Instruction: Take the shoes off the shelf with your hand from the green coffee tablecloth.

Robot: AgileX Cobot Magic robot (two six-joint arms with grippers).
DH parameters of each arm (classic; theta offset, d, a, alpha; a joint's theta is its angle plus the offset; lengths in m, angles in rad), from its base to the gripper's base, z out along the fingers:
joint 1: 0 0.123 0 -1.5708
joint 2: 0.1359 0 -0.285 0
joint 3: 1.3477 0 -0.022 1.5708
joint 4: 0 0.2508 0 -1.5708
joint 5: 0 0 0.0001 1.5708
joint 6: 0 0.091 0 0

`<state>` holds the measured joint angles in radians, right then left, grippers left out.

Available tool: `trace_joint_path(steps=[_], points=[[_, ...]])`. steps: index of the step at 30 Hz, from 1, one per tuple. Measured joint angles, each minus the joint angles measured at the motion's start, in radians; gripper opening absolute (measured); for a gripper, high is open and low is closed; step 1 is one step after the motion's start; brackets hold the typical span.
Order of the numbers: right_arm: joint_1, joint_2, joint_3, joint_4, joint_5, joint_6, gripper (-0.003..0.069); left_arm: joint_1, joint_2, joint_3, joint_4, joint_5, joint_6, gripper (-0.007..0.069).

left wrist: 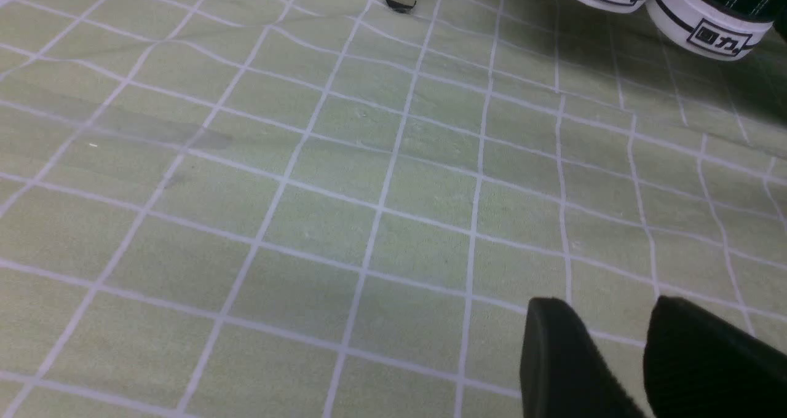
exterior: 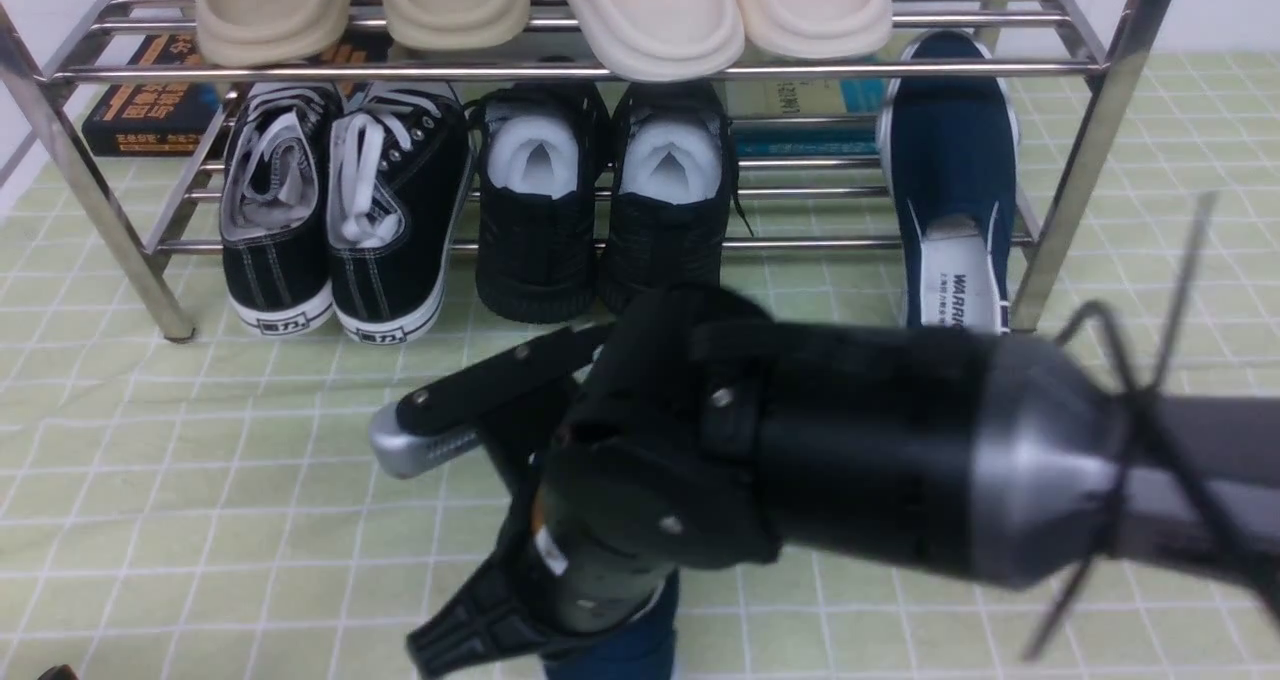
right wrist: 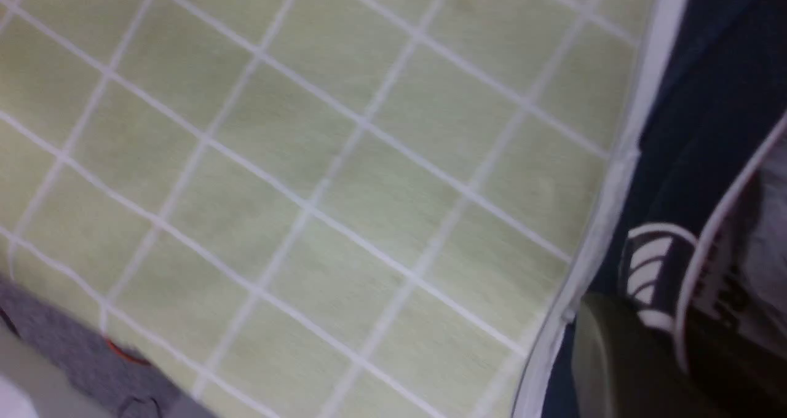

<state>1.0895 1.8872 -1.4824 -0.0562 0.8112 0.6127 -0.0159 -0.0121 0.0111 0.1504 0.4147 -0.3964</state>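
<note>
Right arm [exterior: 900,460] stretched low, right hand [exterior: 560,610] tight on navy shoe [right wrist: 695,98]; left hand [left wrist: 642,369] with fingers [left wrist: 565,362] slightly apart.

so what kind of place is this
Probably a robot test bench staged like a home entryway: a steel shoe shelf with several pairs stands on a checked green tablecloth, and the right arm holds a navy shoe.
</note>
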Motion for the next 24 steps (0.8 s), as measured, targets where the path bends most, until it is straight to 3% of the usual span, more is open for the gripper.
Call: trace_joint_path(steps=[9,14,19,24], points=[[0.000,0.060,0.000,0.046,-0.058,0.081,0.0060,0.000,0.000,0.000,0.000,0.000,0.000,0.0242],[-0.002,0.043,0.000,0.124,0.012,-0.026,0.0062,0.000,0.000,0.000,0.000,0.000,0.000,0.0242],[-0.003,-0.078,-0.019,0.267,0.186,-0.173,0.0062,0.000,0.000,0.000,0.000,0.000,0.000,0.0242],[0.000,-0.177,-0.035,0.284,0.242,-0.193,0.0057,0.000,0.000,0.000,0.000,0.000,0.000,0.0242]])
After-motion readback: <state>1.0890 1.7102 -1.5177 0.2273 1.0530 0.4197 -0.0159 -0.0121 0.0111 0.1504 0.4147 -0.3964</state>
